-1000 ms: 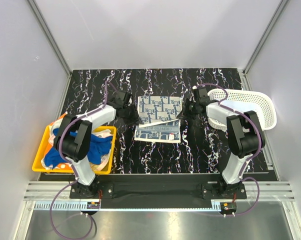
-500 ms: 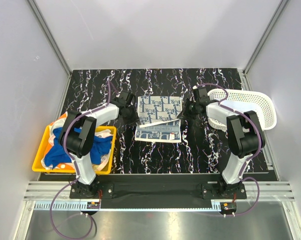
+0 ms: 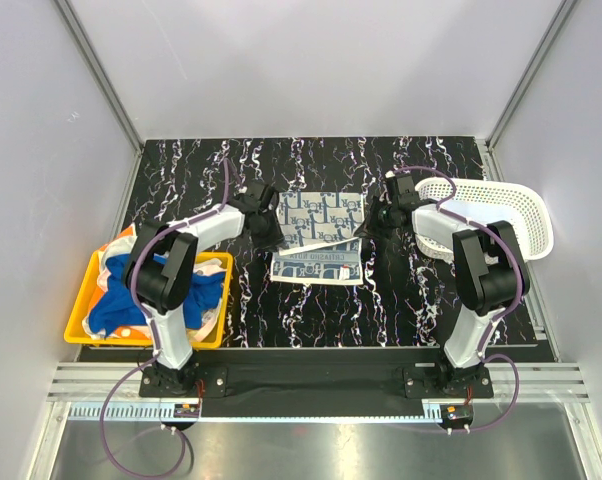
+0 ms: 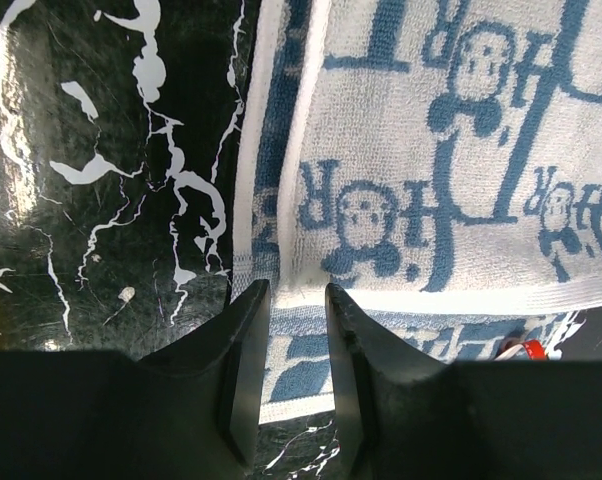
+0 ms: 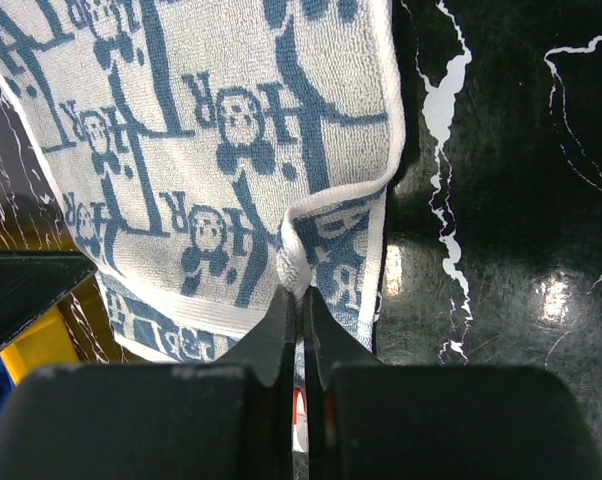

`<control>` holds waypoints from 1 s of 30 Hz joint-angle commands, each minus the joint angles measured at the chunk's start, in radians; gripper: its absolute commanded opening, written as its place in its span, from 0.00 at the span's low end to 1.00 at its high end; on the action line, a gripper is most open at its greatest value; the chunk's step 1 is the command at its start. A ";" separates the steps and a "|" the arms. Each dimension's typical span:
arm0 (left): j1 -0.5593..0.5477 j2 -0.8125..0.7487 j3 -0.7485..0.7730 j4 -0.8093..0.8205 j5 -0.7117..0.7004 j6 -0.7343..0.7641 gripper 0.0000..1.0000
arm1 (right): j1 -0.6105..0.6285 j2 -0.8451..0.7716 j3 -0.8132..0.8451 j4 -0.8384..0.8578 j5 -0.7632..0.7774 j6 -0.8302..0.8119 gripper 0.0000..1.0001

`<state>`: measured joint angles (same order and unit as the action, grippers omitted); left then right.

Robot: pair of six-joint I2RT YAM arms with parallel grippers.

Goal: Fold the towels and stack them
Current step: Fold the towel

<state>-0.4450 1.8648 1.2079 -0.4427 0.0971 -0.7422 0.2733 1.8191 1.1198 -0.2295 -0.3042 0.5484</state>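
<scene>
Blue-patterned towel (image 3: pixel 319 238) lies half folded mid desk (image 3: pixel 181 180) in the top view; other towels (image 3: pixel 196 295) fill the yellow bin (image 3: pixel 76 322) at its left edge, so most work likely remains. Left wrist: left gripper (image 4: pixel 295 295) parted at the hem, empty. Right wrist: right gripper (image 5: pixel 301 300) pinches the folded corner.

One white-and-blue towel (image 3: pixel 318 235) mid-tabletop; one yellow bin (image 3: pixel 78 325) at the left edge, one white basket (image 3: pixel 521 215) at the right edge. Heaped towels (image 3: pixel 196 295) in the bin show three colours – the exact count is unclear. Two arms at the near edge – left arm (image 3: pixel 196 235), right arm (image 3: pixel 436 228)
</scene>
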 commanded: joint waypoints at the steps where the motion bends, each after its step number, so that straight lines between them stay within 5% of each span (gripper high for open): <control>1: -0.008 0.010 0.045 -0.007 -0.043 0.004 0.33 | 0.006 0.008 0.035 0.013 0.014 0.001 0.00; 15: -0.026 0.034 0.058 -0.011 -0.051 0.004 0.25 | 0.006 0.014 0.034 0.015 0.014 0.001 0.00; 30: -0.024 0.019 0.078 -0.025 -0.060 0.032 0.00 | 0.006 0.011 0.035 0.009 0.014 -0.002 0.00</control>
<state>-0.4671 1.8946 1.2449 -0.4808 0.0593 -0.7280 0.2733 1.8320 1.1198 -0.2295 -0.3042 0.5484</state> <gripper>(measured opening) 0.012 0.019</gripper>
